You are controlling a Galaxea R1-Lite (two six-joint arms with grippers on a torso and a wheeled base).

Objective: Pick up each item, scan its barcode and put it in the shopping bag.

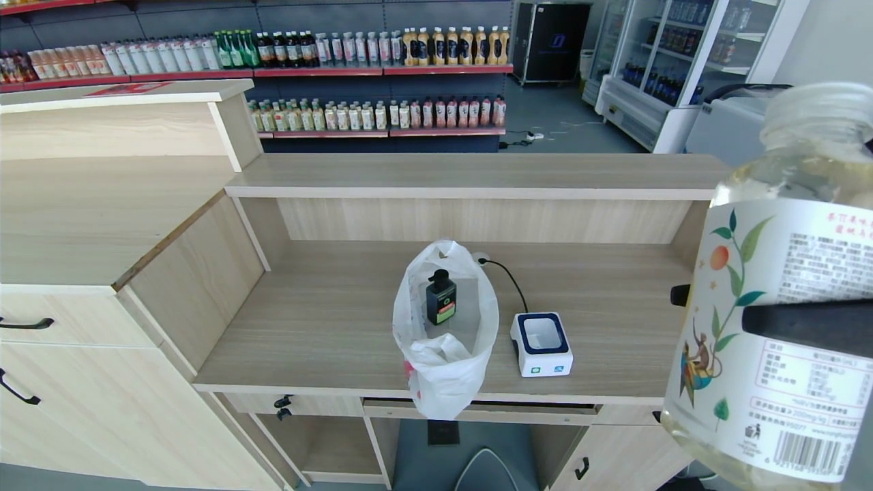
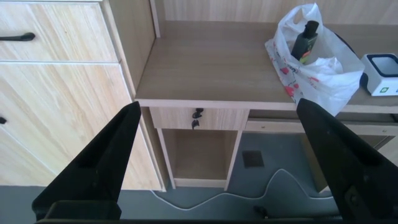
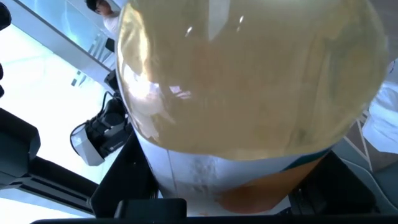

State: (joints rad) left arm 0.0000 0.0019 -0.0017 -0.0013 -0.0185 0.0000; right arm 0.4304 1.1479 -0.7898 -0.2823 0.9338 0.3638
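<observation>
A clear drink bottle (image 1: 777,273) with pale yellow liquid and a white barcoded label hangs high at the right, close to the head camera. My right gripper (image 1: 784,320) is shut on it, one black finger crossing the label. In the right wrist view the bottle's base (image 3: 249,81) sits between the gripper's fingers (image 3: 130,183). A white plastic shopping bag (image 1: 443,341) stands open on the counter with a dark green bottle (image 1: 441,297) upright inside. Right of it lies the white, blue-rimmed scanner (image 1: 541,343). My left gripper (image 2: 217,162) is open, well above counter height before the counter's front edge, left of the bag (image 2: 314,65).
The wooden counter (image 1: 327,320) has a raised ledge (image 1: 477,174) behind and a taller cabinet with drawers (image 1: 82,341) at the left. A black cable (image 1: 508,276) runs from the scanner to the back. Drink shelves and fridges stand beyond.
</observation>
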